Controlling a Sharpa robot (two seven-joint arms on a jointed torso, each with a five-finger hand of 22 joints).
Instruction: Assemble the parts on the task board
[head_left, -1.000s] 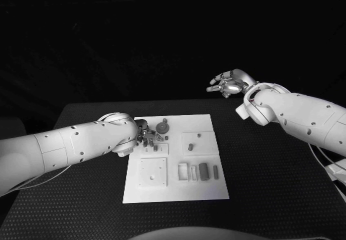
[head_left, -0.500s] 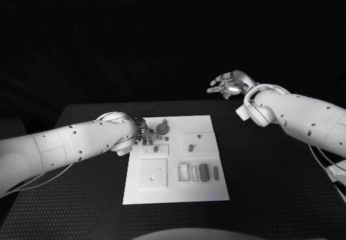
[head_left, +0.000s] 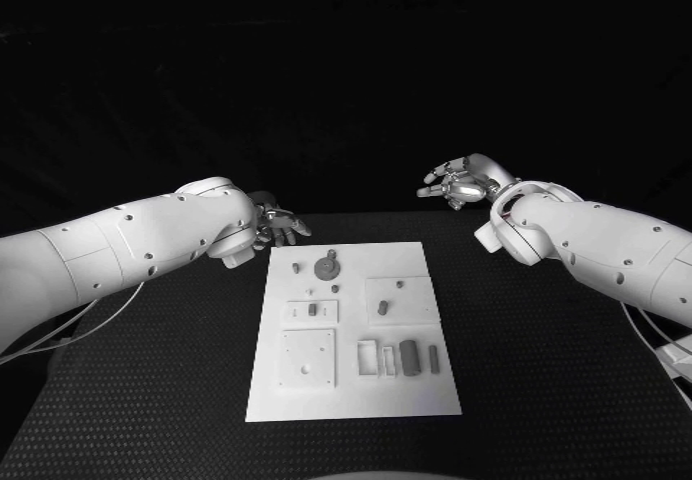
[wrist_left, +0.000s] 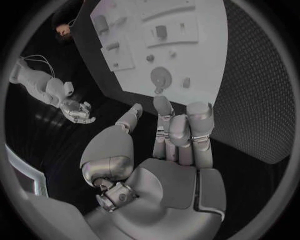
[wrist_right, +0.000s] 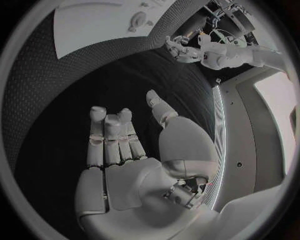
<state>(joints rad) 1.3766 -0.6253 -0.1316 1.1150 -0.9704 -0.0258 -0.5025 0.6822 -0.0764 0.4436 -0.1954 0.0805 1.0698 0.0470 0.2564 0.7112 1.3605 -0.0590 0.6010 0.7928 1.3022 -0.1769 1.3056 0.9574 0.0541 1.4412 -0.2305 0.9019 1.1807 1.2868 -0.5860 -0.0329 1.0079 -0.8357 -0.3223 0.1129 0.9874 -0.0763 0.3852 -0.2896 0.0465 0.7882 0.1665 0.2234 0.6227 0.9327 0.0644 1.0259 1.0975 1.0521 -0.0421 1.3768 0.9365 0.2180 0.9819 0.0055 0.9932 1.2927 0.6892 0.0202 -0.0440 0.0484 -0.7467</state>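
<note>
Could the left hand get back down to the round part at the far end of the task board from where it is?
Probably yes: the left hand hovers empty beside the task board, and nothing lies between it and the round part.

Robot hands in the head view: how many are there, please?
2. The left robot hand hovers off the task board's far left corner; the right robot hand hangs farther back, to the right.

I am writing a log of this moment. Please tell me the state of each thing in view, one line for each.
Left hand: open, holds nothing, off the board's far left corner.
Right hand: open, empty, raised beyond the table's far edge.
Task board: flat on the table, no hand on it.
Round part: lies on the board's far end, untouched.
Dark bars: lie side by side at the board's near right.
</note>
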